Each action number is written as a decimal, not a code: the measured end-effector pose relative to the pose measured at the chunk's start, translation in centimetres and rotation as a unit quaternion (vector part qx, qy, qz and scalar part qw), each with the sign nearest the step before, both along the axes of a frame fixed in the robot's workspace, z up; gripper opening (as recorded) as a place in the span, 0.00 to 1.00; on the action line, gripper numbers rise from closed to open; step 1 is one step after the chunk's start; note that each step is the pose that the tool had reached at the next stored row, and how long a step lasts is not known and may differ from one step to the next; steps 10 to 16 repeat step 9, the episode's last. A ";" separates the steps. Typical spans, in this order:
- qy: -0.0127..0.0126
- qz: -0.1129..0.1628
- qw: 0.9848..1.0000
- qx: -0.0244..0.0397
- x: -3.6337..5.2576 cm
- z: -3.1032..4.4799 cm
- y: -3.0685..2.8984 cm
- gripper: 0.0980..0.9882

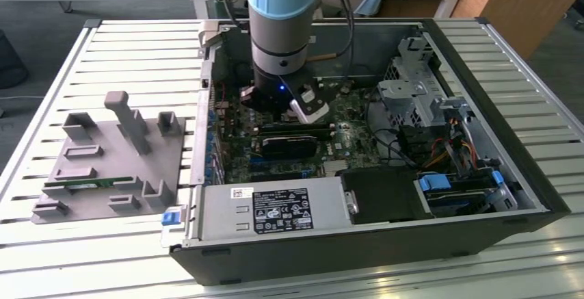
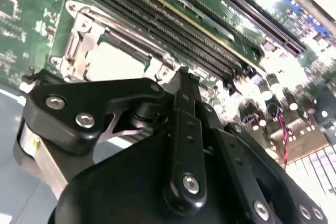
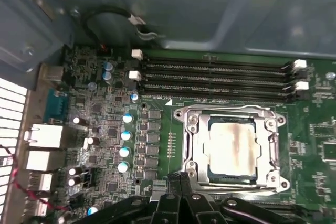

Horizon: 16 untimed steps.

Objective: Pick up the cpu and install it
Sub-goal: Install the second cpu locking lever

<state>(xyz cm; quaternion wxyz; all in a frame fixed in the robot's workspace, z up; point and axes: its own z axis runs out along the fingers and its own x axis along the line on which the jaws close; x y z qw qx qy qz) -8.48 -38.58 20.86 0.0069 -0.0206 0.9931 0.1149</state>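
Hand (image 3: 181,182) is hanging low over the motherboard (image 3: 105,129) inside the open computer case (image 1: 511,107), its two black fingers (image 3: 173,187) pressed together edge to edge in the first wrist view, with nothing between them. Just ahead of the fingertips, the cpu (image 3: 232,149) is lying flat in the socket frame (image 3: 191,145), metal top plate up, carrying a pale smear across its middle; in the second wrist view the same plate (image 2: 118,61) is showing just beyond the hand's linkage. Hand and chip are looking near but apart; contact cannot be confirmed.

Handling judgement: chip is reading as light, thin and rigid, with a smooth plate that would be slippery under flat pads. Underside contacts are likely fragile, so any hold is best taken on two opposite edges, kept level, never tilted or dragged.

Farther out from the hand, memory slots (image 3: 215,77) are running past the socket, and capacitors (image 3: 126,135) are standing to one side. Well away, outside the case, a grey holder block (image 1: 109,169) is sitting on the slatted counter (image 1: 55,59).

Hidden or unclear: the socket edge nearest the hand is covered by the fingers; whether the retention frame is latched cannot be made out.
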 end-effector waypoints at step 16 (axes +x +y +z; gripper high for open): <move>0.000 0.000 1.000 0.000 0.00 1.51 0.00 0.01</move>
